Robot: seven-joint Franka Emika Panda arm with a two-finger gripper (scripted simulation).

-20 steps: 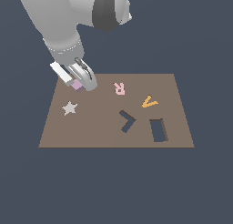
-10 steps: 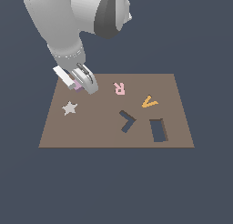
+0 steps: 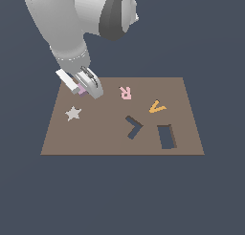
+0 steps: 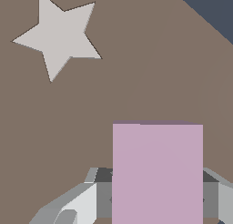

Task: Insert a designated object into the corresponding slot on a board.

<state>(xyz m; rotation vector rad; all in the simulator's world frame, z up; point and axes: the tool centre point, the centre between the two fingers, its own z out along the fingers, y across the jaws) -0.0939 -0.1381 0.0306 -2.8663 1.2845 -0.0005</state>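
Between jaws, clamped lilac block (image 4: 157,173)

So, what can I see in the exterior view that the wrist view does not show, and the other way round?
Only the exterior view shows the rectangular slot, the V-shaped cut-out, the pink letter R, the orange V piece and the arm's body above the board.

Only the wrist view shows the lilac block as a large, clear face, with grey gripper parts on either side of it.

Both show the block at the gripper, the pale star and the brown board surface.
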